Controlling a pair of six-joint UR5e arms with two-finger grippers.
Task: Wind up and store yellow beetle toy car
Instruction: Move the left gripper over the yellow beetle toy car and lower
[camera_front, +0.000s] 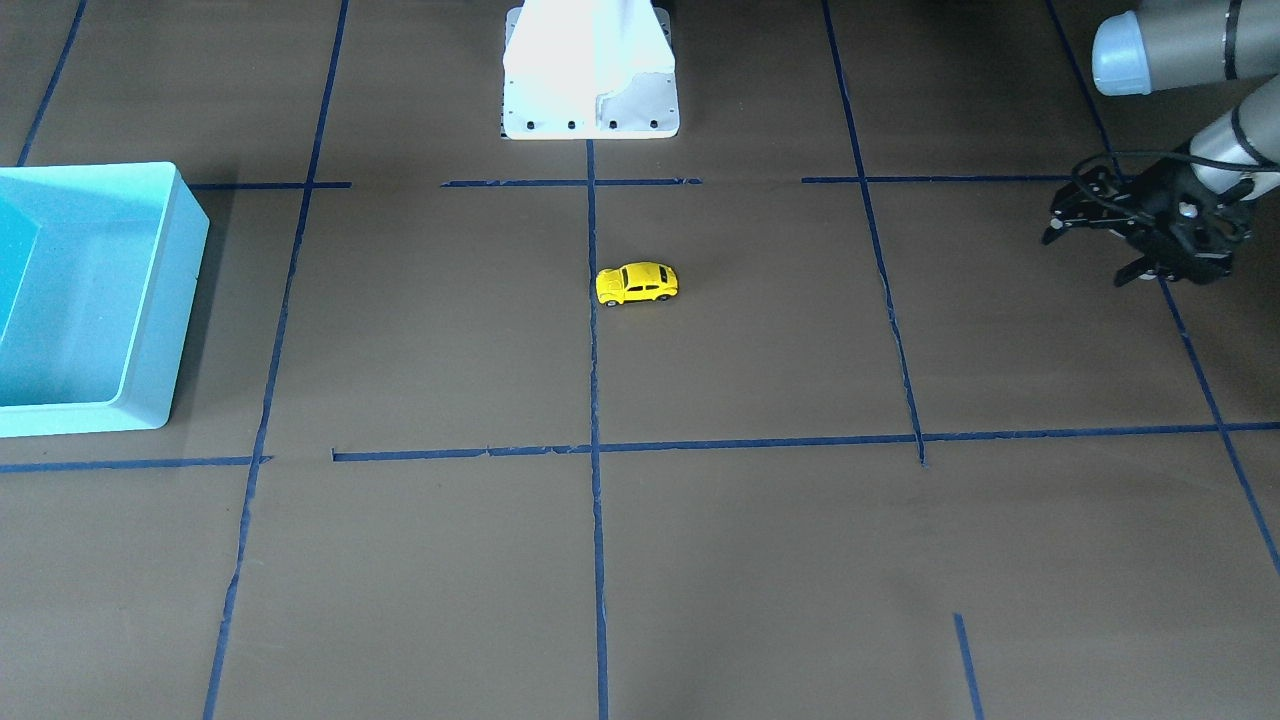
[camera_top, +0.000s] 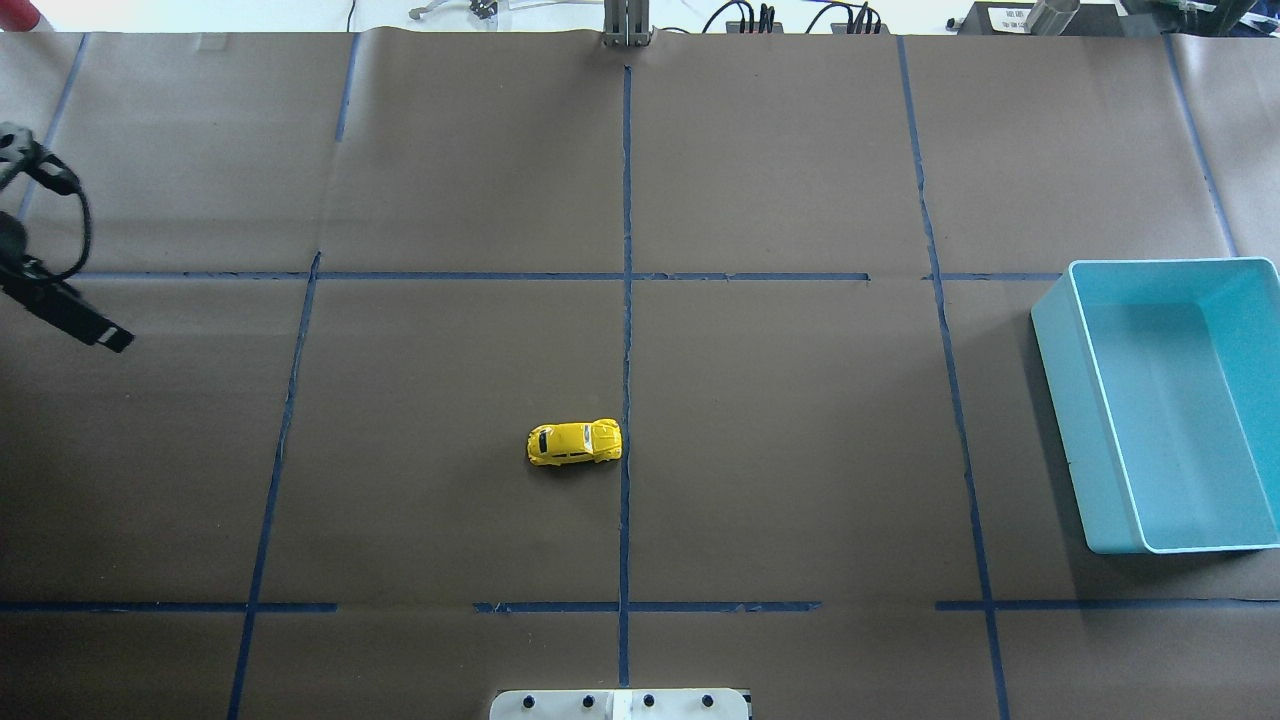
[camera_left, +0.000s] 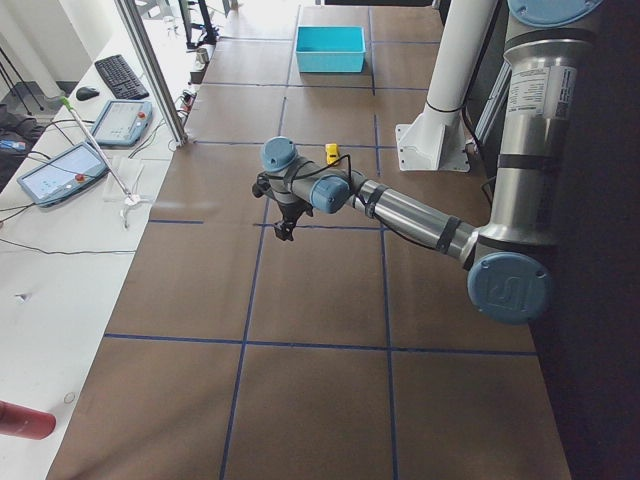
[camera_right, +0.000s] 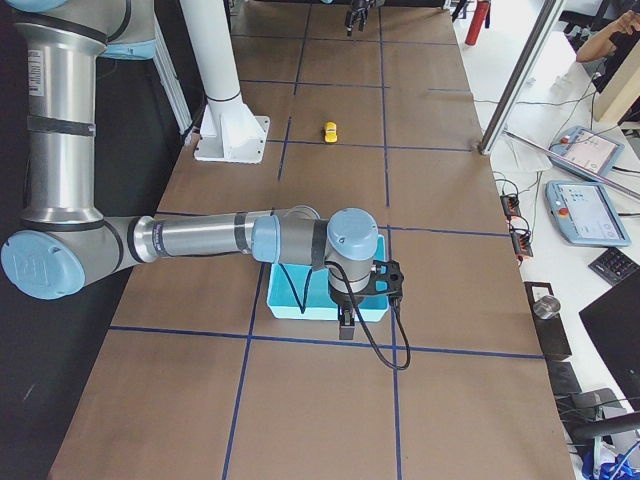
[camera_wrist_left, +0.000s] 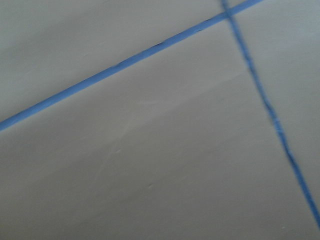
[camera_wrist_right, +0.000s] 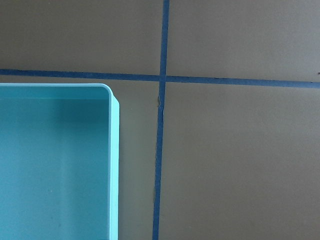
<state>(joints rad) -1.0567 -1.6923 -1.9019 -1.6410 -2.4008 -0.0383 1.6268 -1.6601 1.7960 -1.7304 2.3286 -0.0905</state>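
The yellow beetle toy car (camera_front: 637, 284) (camera_top: 574, 443) stands on its wheels near the middle of the brown table, beside the centre tape line, with nothing touching it. My left gripper (camera_front: 1090, 257) (camera_left: 275, 210) hovers open and empty far off at the table's left end. The right gripper (camera_right: 345, 320) hangs over the near rim of the empty turquoise bin (camera_top: 1060, 330) (camera_front: 190, 210) (camera_wrist_right: 114, 150); only the side view shows it, and it is open.
Blue tape lines (camera_top: 626, 250) divide the table into squares. The white robot pedestal (camera_front: 590, 90) stands at the robot-side edge. Beyond the long table side opposite the robot is a bench with pendants (camera_left: 60, 170) and cables. A person's arm (camera_right: 600, 40) shows at the far right.
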